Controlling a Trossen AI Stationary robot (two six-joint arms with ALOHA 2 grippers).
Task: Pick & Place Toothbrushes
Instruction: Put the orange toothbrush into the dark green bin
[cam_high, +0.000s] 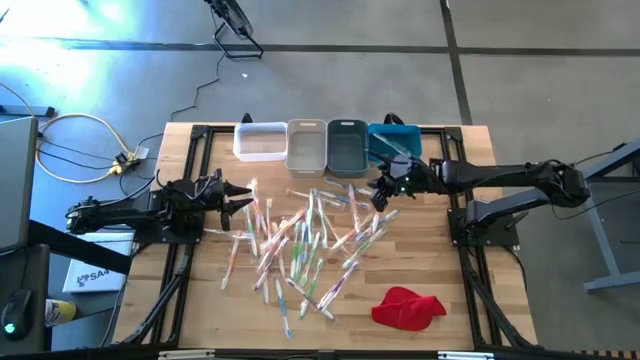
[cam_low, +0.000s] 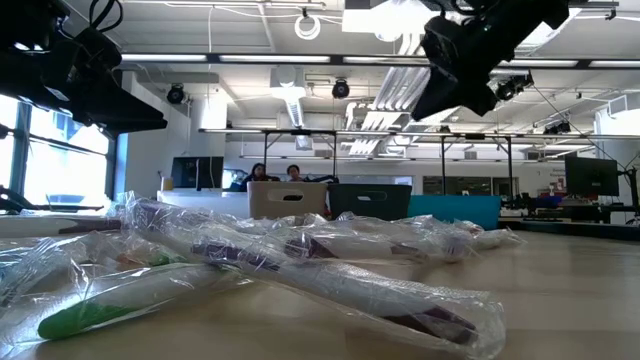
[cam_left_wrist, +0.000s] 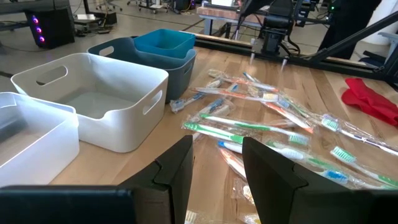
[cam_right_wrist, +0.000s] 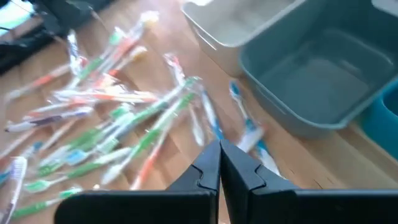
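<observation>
Wood table (cam_high: 470, 290): holds everything, pale boards, used as the landmark below.
Toothbrushes (cam_high: 300, 240): heaped in clear wrappers across the middle of the table, just in front of the bins; far too many and too tangled to count, dozens by the look of it.
Bins (cam_high: 325, 145): four in a row along the table's far edge, white (cam_high: 260, 141), beige (cam_high: 306, 146), grey (cam_high: 347, 146), blue (cam_high: 393, 141).
Red cloth (cam_high: 407, 307): one, near the table's front edge on the right side, well apart from the heap.
Left gripper (cam_high: 240, 200): raised at the left edge of the heap, fingers (cam_left_wrist: 177, 168) parted with nothing between them.
Right gripper (cam_high: 384, 190): over the right end of the heap, near the blue and grey bins, fingers (cam_right_wrist: 208, 167) pressed together, holding nothing.
Step in hand: likely picking one brush from the heap.
Doing it well: choose a brush lying alone at the heap's edge, pinch the handle and not just loose wrapper, lift slowly so no other brushes drag along.
Arms: two.
People: at least two sitting far behind the table.
</observation>
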